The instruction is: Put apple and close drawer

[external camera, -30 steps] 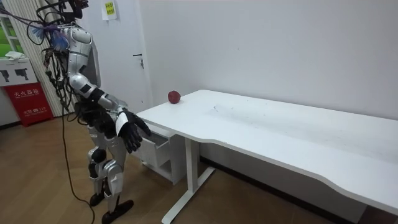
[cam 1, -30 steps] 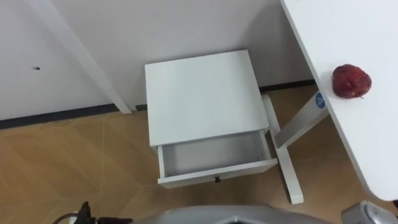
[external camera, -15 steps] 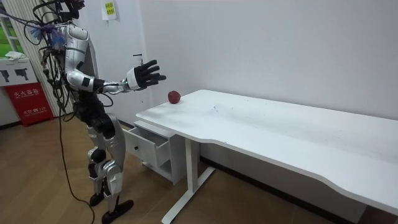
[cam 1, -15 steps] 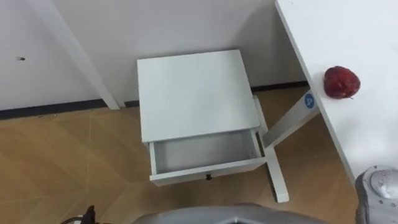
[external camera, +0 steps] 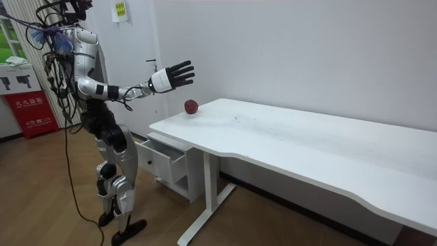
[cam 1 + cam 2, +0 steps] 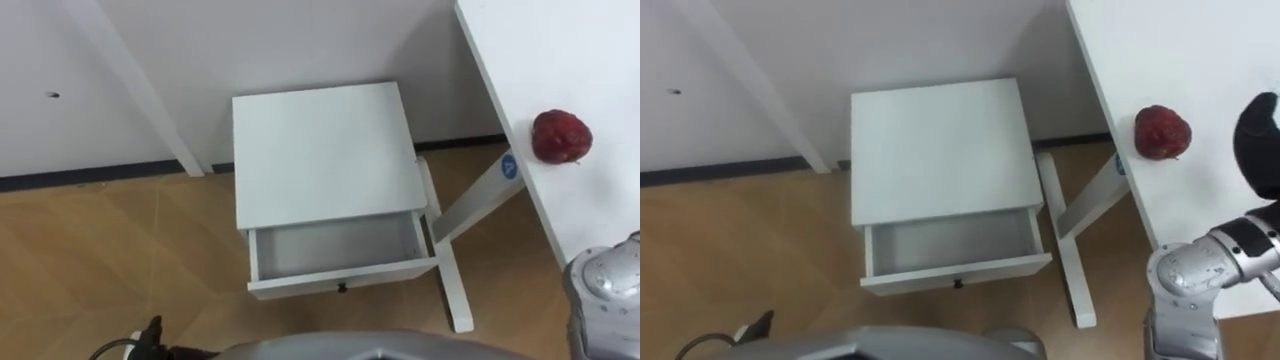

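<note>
On the white counter, near its corner, the apple is seen lying untouched. Beside the counter, the drawer of the cabinet is pulled open. The right hand is held raised near the apple, fingers spread wide, nothing held.
</note>
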Robot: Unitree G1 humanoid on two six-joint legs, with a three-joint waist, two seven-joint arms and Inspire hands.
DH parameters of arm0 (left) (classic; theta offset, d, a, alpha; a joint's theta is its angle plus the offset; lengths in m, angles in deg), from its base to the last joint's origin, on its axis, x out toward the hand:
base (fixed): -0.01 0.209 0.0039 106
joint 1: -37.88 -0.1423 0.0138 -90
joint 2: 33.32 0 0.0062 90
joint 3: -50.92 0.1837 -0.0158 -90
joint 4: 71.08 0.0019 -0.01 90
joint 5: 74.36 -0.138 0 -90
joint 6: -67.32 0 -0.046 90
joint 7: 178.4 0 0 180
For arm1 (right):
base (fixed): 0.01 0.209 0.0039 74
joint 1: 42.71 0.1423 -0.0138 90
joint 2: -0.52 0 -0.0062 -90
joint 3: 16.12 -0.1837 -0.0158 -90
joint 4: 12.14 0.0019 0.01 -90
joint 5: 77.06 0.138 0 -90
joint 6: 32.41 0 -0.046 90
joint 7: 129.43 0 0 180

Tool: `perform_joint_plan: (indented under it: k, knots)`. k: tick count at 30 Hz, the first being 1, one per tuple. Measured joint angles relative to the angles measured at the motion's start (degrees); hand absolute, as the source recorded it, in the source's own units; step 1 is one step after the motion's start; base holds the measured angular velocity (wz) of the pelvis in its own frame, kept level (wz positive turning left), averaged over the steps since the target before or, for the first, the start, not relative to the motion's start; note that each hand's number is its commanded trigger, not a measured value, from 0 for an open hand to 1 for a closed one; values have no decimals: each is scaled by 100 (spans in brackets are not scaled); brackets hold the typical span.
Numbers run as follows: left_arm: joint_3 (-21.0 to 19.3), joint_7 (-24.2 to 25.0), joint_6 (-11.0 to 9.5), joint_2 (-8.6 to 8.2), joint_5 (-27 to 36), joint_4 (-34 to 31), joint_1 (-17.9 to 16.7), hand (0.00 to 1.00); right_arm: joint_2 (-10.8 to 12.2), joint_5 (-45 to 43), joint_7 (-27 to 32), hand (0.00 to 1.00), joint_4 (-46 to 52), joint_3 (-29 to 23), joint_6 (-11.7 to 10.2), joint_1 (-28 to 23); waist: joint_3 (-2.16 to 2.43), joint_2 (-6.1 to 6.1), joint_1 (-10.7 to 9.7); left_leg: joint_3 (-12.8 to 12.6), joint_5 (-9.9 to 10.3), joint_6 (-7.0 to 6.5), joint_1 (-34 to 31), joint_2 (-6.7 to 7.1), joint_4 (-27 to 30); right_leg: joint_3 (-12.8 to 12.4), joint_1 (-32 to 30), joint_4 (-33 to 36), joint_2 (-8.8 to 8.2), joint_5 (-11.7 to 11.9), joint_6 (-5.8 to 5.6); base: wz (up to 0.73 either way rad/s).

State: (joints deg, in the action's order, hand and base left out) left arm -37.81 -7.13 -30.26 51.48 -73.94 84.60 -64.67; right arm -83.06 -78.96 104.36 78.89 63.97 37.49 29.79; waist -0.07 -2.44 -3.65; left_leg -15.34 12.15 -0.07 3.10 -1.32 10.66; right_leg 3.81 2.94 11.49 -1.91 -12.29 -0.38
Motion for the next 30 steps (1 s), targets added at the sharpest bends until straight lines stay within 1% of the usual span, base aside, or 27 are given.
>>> perform_joint_plan:
  k: [2,5,8,9,11,12,15,16,17,18,19,21,23,25,28,30]
  knots:
    - [-5,2,0,9,1,1,-1,0,-2,117,-220,0,0,8,20,8,-4,-3,47,3,0,0,-5,0,-3,2,-1,-2,1,1,0,0]
    - [-181,26,1,10,-124,-24,-25,0,-14,427,-522,0,-21,-2,32,70,0,3,101,35,0,0,-31,-6,-3,67,5,-1,2,3,2,5]
    - [-246,40,7,6,-144,-54,-74,0,-32,635,-920,0,-42,31,175,72,-4,62,150,52,0,1,-8,-5,-10,107,15,-7,2,5,3,3]
    - [-251,48,18,5,-176,-54,-92,0,-32,661,-1095,0,-54,35,268,71,-2,91,174,50,-1,1,24,-3,-37,107,36,-26,3,5,3,0]
    - [-309,54,59,1,-261,-53,-114,0,-32,667,-1325,0,-121,35,372,71,-2,111,217,50,-1,2,76,1,-62,114,110,-90,3,6,5,0]
    - [-337,56,112,-4,-314,-53,-116,0,-33,668,-1448,0,-174,39,412,73,0,112,236,52,-1,2,87,1,-64,125,120,-87,3,6,5,0]
    - [-343,68,152,-21,-486,-53,-158,0,-33,668,-1775,0,-369,69,527,129,-3,106,247,61,-2,4,108,3,-95,131,127,-88,3,6,5,0]
    - [-344,69,183,-29,-511,-49,-175,0,-30,668,-1890,0,-425,86,538,128,-15,76,246,66,-2,4,123,4,-101,135,144,-88,2,6,4,0]
    - [-345,70,204,-30,-512,-46,-179,0,-30,668,-1955,0,-444,86,554,129,-15,75,247,69,-2,4,133,5,-101,137,156,-90,2,6,5,0]
    - [-359,70,234,-30,-512,-32,-180,0,-30,668,-2057,0,-477,86,590,130,-48,12,246,68,-2,4,155,5,-101,145,185,-95,1,6,4,0]
    - [-383,70,245,-33,-513,-28,-183,0,-30,668,-2126,0,-489,86,622,131,-31,11,254,77,-2,4,154,5,-99,152,190,-97,1,6,4,3]
    - [-387,78,286,-34,-512,-30,-184,0,-31,668,-2251,0,-499,88,646,155,-35,-15,246,90,-2,4,148,5,-95,164,190,-98,1,6,4,2]
    - [-386,99,351,-46,-512,-32,-187,0,-30,683,-2331,0,-589,93,646,207,-23,-42,243,89,-2,3,150,4,-87,165,200,-96,1,6,4,0]
    - [-386,164,357,-49,-513,-49,-183,0,-29,744,-2500,0,-784,103,668,317,-16,-54,235,93,-2,3,150,4,-84,173,205,-91,-1,6,4,0]
    - [-385,182,357,-56,-513,-54,-177,0,-27,873,-2704,0,-784,203,724,320,-11,-25,231,104,-2,3,140,3,-82,199,227,-88,-2,7,4,1]
    - [-386,186,361,-60,-512,-55,-178,0,-28,878,-2751,0,-783,198,721,337,-10,6,223,107,-2,3,138,4,-81,208,237,-88,-3,7,4,0]
